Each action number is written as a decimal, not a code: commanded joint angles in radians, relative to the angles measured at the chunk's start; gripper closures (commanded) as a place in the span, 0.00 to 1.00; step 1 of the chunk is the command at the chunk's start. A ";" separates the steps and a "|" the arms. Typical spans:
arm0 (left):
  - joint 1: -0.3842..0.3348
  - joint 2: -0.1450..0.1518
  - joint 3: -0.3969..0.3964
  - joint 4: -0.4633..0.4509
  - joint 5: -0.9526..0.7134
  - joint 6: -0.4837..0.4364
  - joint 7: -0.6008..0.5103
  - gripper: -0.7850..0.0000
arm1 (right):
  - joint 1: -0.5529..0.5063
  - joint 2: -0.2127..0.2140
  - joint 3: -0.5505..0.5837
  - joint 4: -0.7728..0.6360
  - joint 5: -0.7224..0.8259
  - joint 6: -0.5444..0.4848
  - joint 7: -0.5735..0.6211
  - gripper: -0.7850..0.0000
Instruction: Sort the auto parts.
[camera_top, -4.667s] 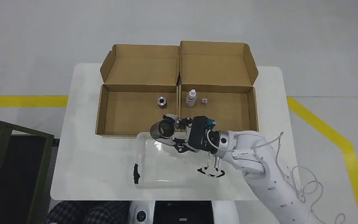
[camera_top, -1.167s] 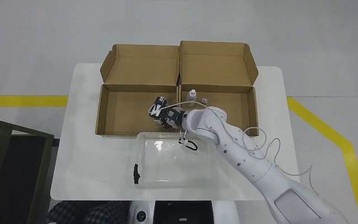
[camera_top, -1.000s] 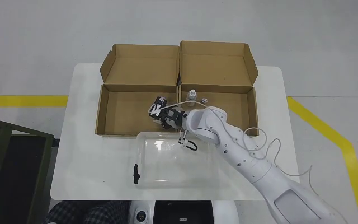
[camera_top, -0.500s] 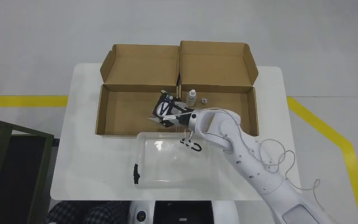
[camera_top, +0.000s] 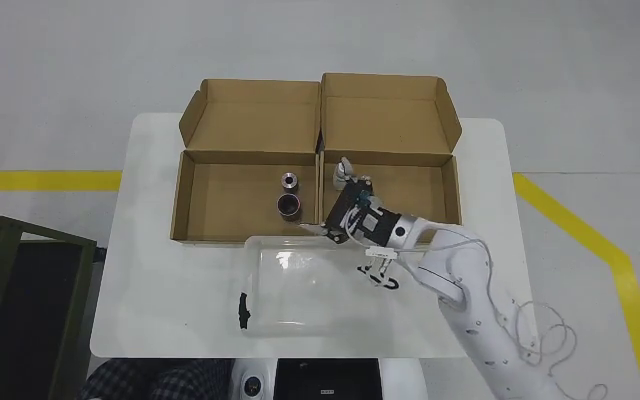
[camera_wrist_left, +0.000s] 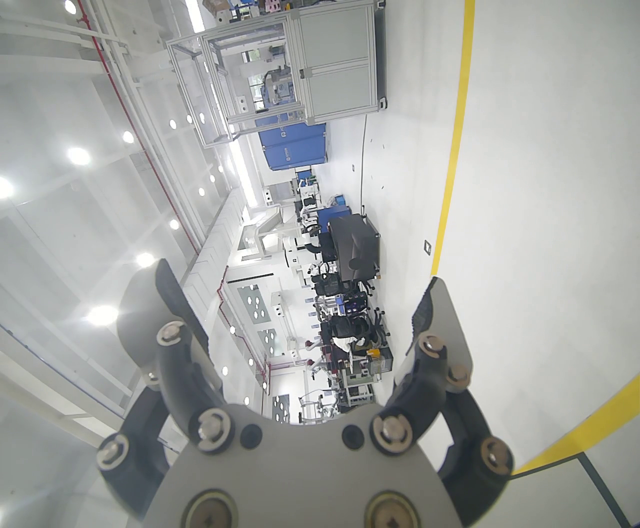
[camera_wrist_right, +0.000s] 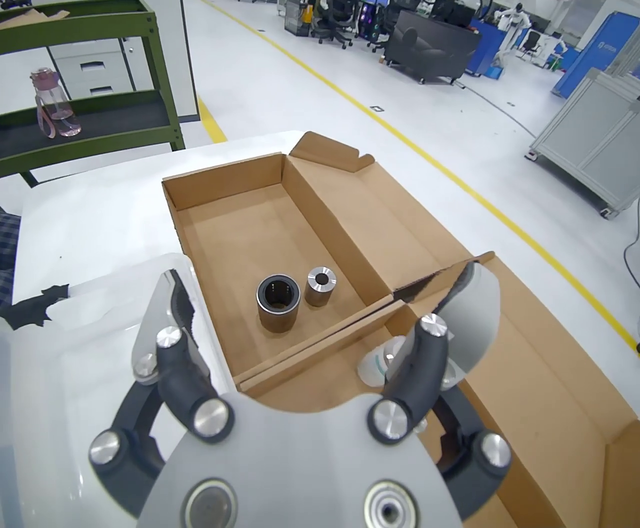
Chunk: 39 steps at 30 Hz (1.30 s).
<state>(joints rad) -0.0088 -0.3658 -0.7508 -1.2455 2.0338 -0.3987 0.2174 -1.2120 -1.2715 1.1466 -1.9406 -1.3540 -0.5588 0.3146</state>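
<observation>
Right gripper (camera_top: 328, 207) spread wide, empty, above seam between boxes. White bottle (camera_wrist_right: 374, 369) in right box (camera_top: 420, 195) half hidden behind finger; print unreadable. Dark sleeve (camera_wrist_right: 278, 303), small cylinder (camera_wrist_right: 320, 286) upright in left box (camera_top: 225, 200). Left gripper (camera_wrist_left: 302, 290) wide, empty.

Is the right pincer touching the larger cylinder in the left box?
Apart. Right wrist view: the larger cylinder stands free, bare box floor between it and the open right pincer.

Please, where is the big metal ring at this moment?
In the top view, the big metal ring stands in the left cardboard box, close beside the small metal cylinder, toward its right end.
</observation>
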 joint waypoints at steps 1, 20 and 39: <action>0.000 0.000 0.000 0.000 0.000 0.000 0.000 0.00 | -0.044 0.008 0.037 -0.024 -0.015 -0.005 -0.034 0.00; 0.000 0.000 0.000 0.000 0.000 0.000 0.000 0.00 | -0.505 0.062 0.379 -0.122 -0.077 0.034 -0.398 0.00; 0.000 0.000 0.000 0.000 0.000 0.000 0.000 0.00 | -0.799 0.071 0.605 -0.132 -0.044 0.132 -0.616 0.00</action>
<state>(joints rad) -0.0088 -0.3658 -0.7508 -1.2455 2.0338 -0.3987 0.2174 -2.0061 -1.2006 1.7482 -2.0739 -1.3990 -0.4277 -0.2978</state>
